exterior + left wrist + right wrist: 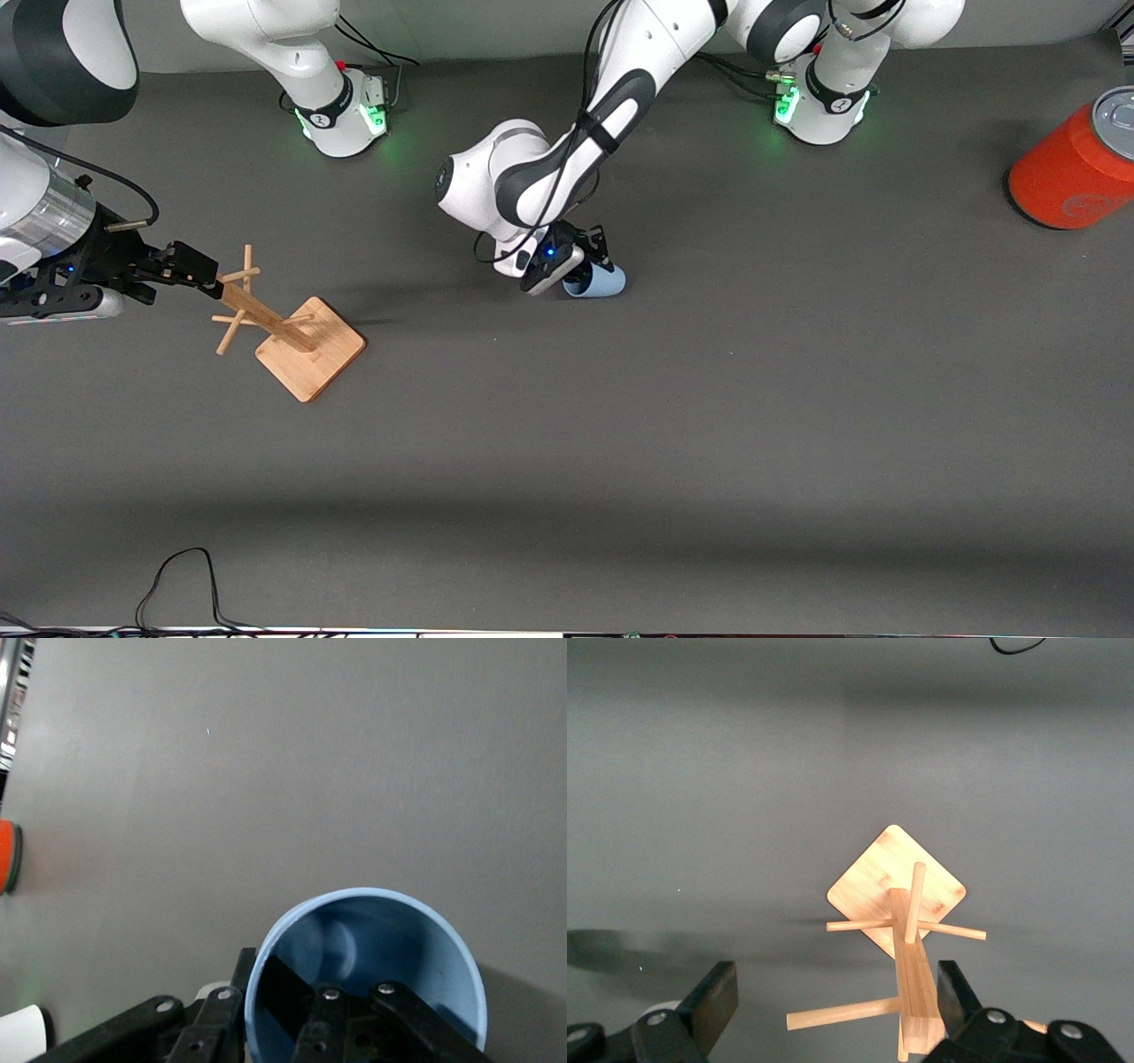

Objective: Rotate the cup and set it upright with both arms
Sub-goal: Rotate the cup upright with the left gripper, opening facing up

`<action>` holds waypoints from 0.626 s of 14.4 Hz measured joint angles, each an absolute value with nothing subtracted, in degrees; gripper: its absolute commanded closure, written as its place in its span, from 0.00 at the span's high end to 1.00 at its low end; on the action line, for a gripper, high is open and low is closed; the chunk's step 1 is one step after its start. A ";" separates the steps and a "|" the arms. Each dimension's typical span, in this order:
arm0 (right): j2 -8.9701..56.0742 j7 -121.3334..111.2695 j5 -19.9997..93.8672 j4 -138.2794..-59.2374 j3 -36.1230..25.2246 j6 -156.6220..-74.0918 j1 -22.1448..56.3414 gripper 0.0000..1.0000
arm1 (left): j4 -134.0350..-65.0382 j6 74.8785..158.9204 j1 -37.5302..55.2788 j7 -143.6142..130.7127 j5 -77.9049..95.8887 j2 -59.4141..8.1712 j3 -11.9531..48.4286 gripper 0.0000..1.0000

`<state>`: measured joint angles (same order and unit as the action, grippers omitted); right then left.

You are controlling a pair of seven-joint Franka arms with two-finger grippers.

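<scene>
- Light-blue cup (601, 282) lying on its side on the grey table (709, 425), roughly mid-table, between the two ends; open mouth turned toward the right arm's end
- Left gripper (592, 262) down at the cup's mouth, fingers (330, 1019) clamped tight on the rim; one finger inside the cup, the other outside its wall, going by the left wrist view
- Cup's underside looks to be touching the table, though hard to call from the front view
- Right gripper (190, 266) up in the air over the wooden peg stand (297, 337), fingers (713, 1001) spread wide, holding nothing; stand's post sitting between them in the right wrist view, contact not clear
- Peg stand upright on its square base, toward the right arm's end, well apart from the cup
- Orange can (1076, 164) with grey lid way off at the left arm's end of the table
</scene>
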<state>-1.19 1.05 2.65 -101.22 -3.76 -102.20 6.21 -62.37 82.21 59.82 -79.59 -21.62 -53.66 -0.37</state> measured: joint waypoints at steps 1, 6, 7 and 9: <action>-1.19 1.05 2.65 -101.24 -3.76 -102.20 6.20 1.00 | -62.01 82.23 58.47 -77.96 -20.15 -51.69 -0.42 0.00; -1.19 1.05 2.65 -101.29 -3.76 -102.21 6.26 1.00 | -63.55 82.19 50.31 -69.59 -14.19 -37.84 -0.52 0.00; -1.19 1.05 2.65 -101.30 -3.76 -102.22 6.29 1.00 | -65.39 82.94 48.66 -67.67 -12.83 -34.71 -0.51 0.00; -1.19 1.05 2.65 -101.30 -3.74 -102.25 6.38 1.00 | -72.98 88.48 45.62 -65.23 -11.35 -27.06 -0.51 0.00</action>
